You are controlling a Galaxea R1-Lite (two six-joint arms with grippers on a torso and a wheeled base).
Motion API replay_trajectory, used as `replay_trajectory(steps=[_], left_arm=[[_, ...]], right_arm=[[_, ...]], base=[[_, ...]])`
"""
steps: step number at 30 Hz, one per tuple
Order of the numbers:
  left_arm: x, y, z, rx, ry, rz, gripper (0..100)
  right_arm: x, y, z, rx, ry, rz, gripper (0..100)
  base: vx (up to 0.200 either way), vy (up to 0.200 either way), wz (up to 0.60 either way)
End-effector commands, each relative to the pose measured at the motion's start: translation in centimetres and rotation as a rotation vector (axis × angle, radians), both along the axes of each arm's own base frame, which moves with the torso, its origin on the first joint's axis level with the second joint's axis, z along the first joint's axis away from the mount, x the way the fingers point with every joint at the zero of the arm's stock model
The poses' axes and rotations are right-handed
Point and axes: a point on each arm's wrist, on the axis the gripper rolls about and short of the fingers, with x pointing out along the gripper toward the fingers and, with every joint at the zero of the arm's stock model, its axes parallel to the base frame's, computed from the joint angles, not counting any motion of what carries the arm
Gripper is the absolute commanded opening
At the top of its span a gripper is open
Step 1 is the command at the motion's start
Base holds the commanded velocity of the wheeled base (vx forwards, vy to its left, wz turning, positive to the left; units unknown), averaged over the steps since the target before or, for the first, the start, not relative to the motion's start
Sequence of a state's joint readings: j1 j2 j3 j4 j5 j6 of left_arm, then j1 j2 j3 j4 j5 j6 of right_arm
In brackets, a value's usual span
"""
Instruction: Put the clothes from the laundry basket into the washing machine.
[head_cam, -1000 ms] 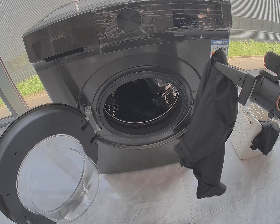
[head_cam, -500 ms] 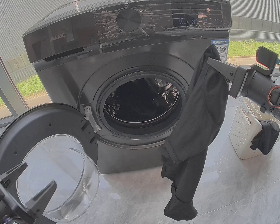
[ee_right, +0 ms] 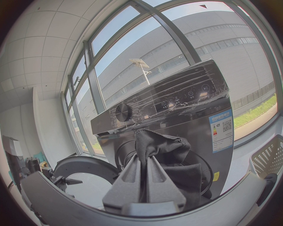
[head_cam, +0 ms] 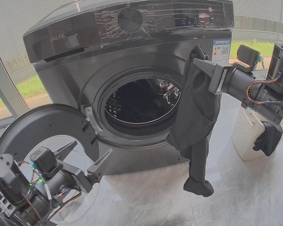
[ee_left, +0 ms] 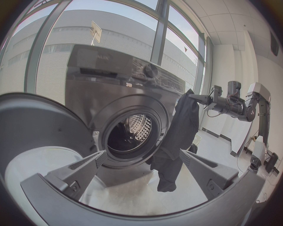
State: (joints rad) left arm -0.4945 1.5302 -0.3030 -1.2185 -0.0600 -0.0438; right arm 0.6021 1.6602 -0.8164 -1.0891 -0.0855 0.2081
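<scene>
So the right gripper [head_cam: 195, 61] has its fingers [ee_right: 129, 176] pinched tight on the floppy black cloth garment [head_cam: 198, 108], dangling just right of the dark grey washing machine [head_cam: 130, 48] drum opening [head_cam: 143, 100]. The left gripper [head_cam: 92, 148] has its fingers spread wide, holding nothing.

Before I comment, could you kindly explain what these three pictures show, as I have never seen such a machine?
It is a two-armed robot on wheels, standing before a front-loading washing machine whose round door hangs open to the robot's left. The wide picture comes from a camera on its head; the other two come from cameras on its wrists, looking along each pincer. The right pincer is shut on a dark garment, which dangles at the right edge of the drum opening. The left pincer is open and empty, near the door. On the floor, right of the machine, stands a white laundry basket with another dark piece draped over its rim.
</scene>
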Motion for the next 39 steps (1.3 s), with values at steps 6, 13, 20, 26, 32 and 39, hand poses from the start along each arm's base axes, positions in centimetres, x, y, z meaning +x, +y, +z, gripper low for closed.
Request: replay_trajectory(steps=[6,13,20,26,32,39], left_arm=[[3.7,-4.9,-3.4,0.036,0.076,-0.063,100],[4.6,-6.8,-5.5,0.060,0.089,-0.111,100],[5.5,-8.6,-6.8,0.068,0.096,-0.145,100],[5.6,-9.4,-7.6,0.072,0.098,-0.165,100],[6.6,-10.6,-9.1,0.082,0.108,-0.179,100],[7.4,-12.0,-10.6,0.083,0.116,-0.240,100]], right_arm=[[1.8,1.3,-0.6,0.001,0.014,-0.029,0],[1.8,1.4,-0.6,0.002,0.014,-0.029,0],[2.0,1.6,-0.9,-0.002,0.021,-0.031,0],[2.1,1.8,-1.1,-0.006,0.026,-0.028,0],[2.3,2.0,-1.1,-0.005,0.024,-0.026,0],[2.2,1.9,-1.2,-0.006,0.026,-0.026,0]], base=[[0.000,0.000,0.00],[0.000,0.000,0.00],[0.000,0.000,0.00],[0.000,0.000,0.00],[0.000,0.000,0.00],[0.000,0.000,0.00]])
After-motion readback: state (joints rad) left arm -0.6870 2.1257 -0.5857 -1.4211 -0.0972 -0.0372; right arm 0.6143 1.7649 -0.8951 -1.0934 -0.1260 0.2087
